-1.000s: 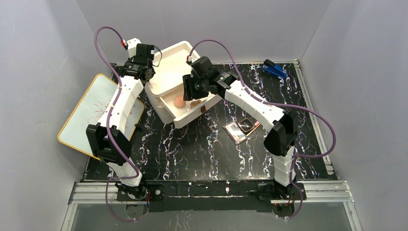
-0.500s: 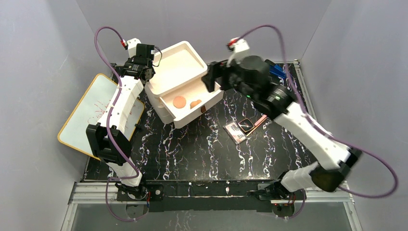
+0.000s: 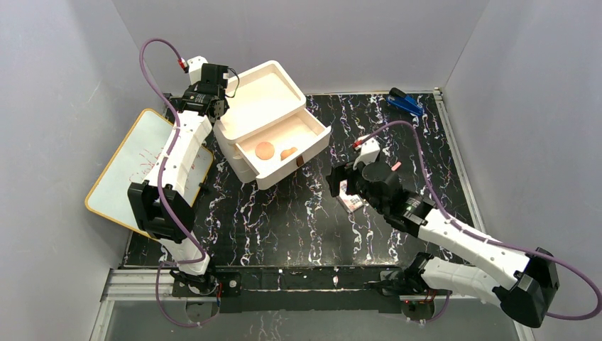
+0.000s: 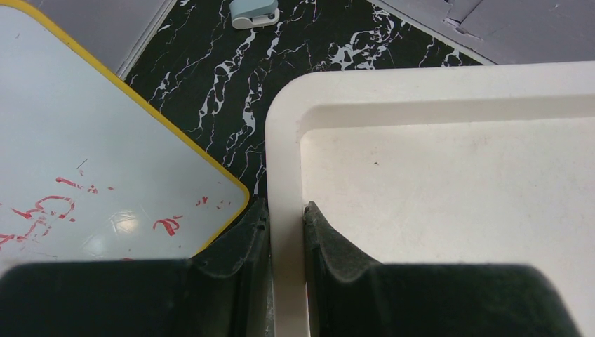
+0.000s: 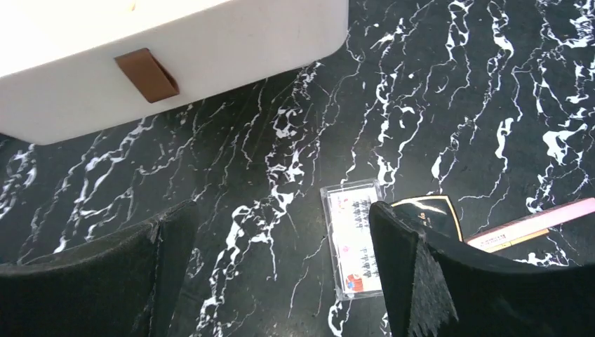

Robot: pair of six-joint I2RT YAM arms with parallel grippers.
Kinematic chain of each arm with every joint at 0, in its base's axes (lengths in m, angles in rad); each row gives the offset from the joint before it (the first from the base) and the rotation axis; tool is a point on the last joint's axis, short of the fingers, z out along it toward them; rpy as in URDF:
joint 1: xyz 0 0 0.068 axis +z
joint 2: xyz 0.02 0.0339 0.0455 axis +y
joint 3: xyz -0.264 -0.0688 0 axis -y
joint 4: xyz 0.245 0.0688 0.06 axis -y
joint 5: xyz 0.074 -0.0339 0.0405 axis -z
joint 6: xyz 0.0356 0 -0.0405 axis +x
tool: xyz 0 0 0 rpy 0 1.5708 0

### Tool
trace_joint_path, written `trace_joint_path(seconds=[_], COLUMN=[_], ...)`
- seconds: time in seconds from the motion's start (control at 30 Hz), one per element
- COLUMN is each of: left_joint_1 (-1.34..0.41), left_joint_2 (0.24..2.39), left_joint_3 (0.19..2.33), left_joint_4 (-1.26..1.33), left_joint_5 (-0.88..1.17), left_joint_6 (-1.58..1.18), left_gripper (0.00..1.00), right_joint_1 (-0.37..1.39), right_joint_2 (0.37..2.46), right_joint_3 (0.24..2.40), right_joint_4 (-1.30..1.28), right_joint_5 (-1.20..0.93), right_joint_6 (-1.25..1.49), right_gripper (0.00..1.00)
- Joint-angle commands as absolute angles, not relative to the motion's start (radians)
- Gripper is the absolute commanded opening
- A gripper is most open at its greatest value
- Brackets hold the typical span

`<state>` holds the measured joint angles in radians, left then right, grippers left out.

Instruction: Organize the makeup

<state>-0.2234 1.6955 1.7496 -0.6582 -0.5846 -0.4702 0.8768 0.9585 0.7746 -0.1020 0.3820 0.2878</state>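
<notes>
Grey walls enclose a black, white-veined tabletop (image 3: 284, 220), seen from above with both arm bases at its near edge. Toward the far left stands a white box (image 3: 264, 92) whose drawer (image 3: 316, 135) is pulled out toward the centre; a brown tab (image 5: 146, 74) marks the drawer front. Inside the drawer lie the round pink puff (image 3: 265, 150) and, near it on the right, the tan sponge (image 3: 288, 153). The left jaws, drawn narrow, pinch the raised rim of the box near its left corner, one finger (image 4: 231, 260) outside the wall and the other inside the top tray. A yellow-edged whiteboard (image 3: 135, 160) with red marks lies left of the box, and a small pale-blue object (image 4: 255, 12) sits on the tabletop beyond it. The right jaws stand wide and hold nothing; they hang over the tabletop right of centre. Below the gap between their fingers lies the palette (image 5: 353, 239), flat on the tabletop. The black compact (image 5: 424, 208) sits against its right side, whether touching or overlapping cannot be told, and is partly hidden by the right finger. The pink-and-yellow stick (image 5: 537, 223) lies just right of the compact. A blue stapler-like object (image 3: 405, 104) rests at the far right corner, well apart from the makeup.
</notes>
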Motion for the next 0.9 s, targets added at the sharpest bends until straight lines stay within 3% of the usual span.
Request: trace_joint_path(seconds=[0.0,0.2,0.87], left_joint_1=[-0.241,-0.24,-0.241], left_joint_2=[1.754,1.757,1.741], left_joint_3=[1.738,1.747,1.711], left_joint_4=[-0.798,-0.801,-0.781], left_joint_5=[-0.46,-0.456,-0.393], left_joint_6=[-0.477,-0.479,-0.478], left_gripper=[0.0,0.0,0.0], right_joint_1=[0.928,0.991,0.997], right_joint_2=[0.984,1.195,1.672], right_joint_3=[0.747,0.827,1.219], right_joint_4=[0.194,0.29,0.444], right_joint_5=[0.542,0.604,0.43], right_joint_6=[0.261,0.168,0.083], right_gripper=[0.99,0.99,0.99])
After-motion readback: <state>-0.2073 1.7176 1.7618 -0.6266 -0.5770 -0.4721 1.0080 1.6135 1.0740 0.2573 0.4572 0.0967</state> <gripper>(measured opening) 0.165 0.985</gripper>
